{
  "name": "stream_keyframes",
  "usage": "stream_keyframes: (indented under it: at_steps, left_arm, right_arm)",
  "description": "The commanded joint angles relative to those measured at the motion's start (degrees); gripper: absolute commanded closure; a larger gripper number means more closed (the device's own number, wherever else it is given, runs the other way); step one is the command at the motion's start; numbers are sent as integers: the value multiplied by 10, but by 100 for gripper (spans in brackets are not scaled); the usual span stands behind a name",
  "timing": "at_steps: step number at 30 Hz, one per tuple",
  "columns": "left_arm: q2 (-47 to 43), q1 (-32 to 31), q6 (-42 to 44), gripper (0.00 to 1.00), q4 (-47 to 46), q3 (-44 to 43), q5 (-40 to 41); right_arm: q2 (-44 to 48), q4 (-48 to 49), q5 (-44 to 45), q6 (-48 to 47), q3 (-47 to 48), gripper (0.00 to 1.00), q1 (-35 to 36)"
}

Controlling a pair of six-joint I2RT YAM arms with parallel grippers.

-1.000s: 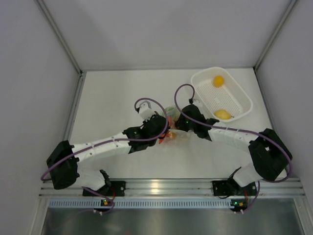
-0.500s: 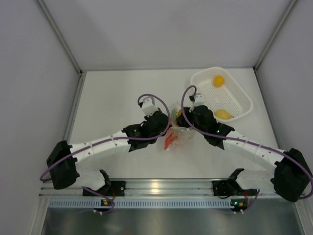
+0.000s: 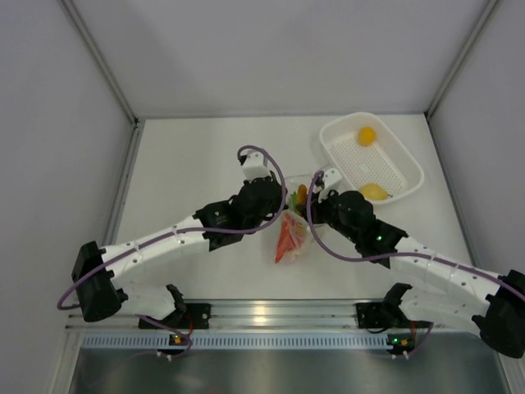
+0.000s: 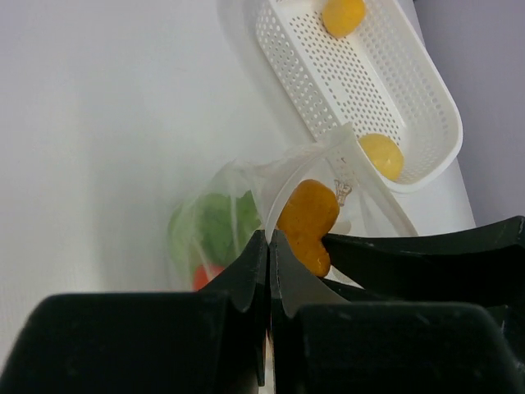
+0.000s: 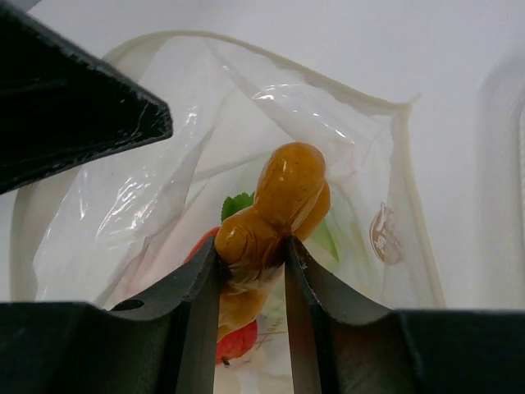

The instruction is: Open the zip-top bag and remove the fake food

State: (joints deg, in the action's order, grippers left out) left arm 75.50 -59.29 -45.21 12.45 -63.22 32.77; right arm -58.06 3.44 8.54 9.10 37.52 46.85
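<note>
Jaws of the left gripper (image 4: pixel 268 242) are pressed together on the rim of the zip-top bag (image 5: pixel 148 205), whose mouth gapes between both grippers. Jaws of the right gripper (image 5: pixel 251 254) clamp the orange lumpy piece (image 5: pixel 283 193) at that mouth, with other fake food (image 5: pixel 238 341) deeper inside, beyond them.

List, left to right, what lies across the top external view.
left arm's black elbow joint → zip-top bag → white basket → right arm's black elbow joint
</note>
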Motion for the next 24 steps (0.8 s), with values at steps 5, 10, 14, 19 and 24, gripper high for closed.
stream_keyframes:
  at_steps: [5,10,14,19,24]
  left_arm:
    - [-28,7,43,100,19,-10,-17]
    - [-42,7,37,100,19,10,-9]
    - [-39,8,10,100,30,18,44]
    - [-35,10,-26,100,71,17,113]
    - [-48,20,-44,100,91,19,134]
  right_arm:
    - [88,62,-16,-80,-37,100,24]
    - [117,18,-18,-64,-4,100,23]
    - [144,-11,-10,-22,29,100,22]
    - [191,-23,34,25,65,100,14]
    - [187,-70,182,22,90,100,-2]
